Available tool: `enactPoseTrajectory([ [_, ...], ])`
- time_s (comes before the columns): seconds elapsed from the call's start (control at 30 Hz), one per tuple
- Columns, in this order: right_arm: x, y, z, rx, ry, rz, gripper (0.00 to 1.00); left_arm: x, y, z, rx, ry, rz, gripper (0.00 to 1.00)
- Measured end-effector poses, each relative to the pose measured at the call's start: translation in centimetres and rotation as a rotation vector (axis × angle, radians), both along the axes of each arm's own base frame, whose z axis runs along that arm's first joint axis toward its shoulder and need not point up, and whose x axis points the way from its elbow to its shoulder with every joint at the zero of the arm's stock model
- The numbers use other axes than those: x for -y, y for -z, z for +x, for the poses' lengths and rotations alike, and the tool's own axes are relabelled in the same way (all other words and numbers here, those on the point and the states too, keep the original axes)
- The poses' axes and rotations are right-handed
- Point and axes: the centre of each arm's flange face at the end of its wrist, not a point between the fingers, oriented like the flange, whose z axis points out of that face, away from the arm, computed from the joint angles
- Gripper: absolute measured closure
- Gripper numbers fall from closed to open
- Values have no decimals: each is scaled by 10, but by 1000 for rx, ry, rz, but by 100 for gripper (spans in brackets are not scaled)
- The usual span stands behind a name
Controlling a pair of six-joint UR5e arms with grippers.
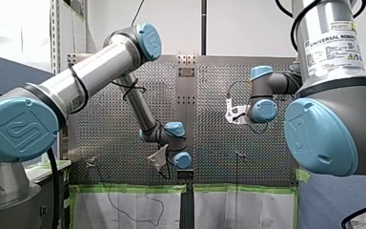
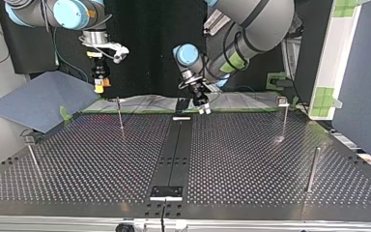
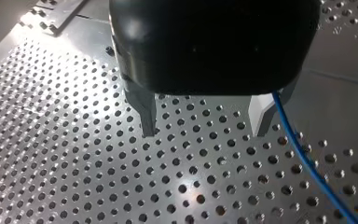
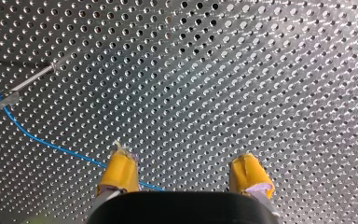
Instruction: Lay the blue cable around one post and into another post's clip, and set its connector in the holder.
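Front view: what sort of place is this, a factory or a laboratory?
Probably a robotics laboratory or test cell, not a home: my left arm and my right arm, both industrial, stand at a perforated metal table set with thin posts, and green tape runs along its edge.

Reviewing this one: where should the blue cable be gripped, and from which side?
Take the blue cable on the straight run lying on the perforated table, from above, fingers straddling it crosswise. It lies just outside the open fingers of my left gripper, which would probably need shifting sideways first.
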Motion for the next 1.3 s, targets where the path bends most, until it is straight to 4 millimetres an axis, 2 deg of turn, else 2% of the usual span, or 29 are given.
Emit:
enactPoseTrajectory([
  [0.27, 0, 0, 0, 0, 0, 0, 2, -27, 0, -7, -87, 17, 113, 1],
  [0.8, 0, 0, 0, 1, 1, 2, 2, -60, -34, -29, -198, 104, 250, 1],
  [1.03, 0, 1, 0, 1, 0, 3, 2, -66, -62, -23, -212, 133, 316, 1],
  [1.3, 0, 1, 0, 0, -1, 6, 2, -90, -96, -3, -216, 131, 358, 1],
])
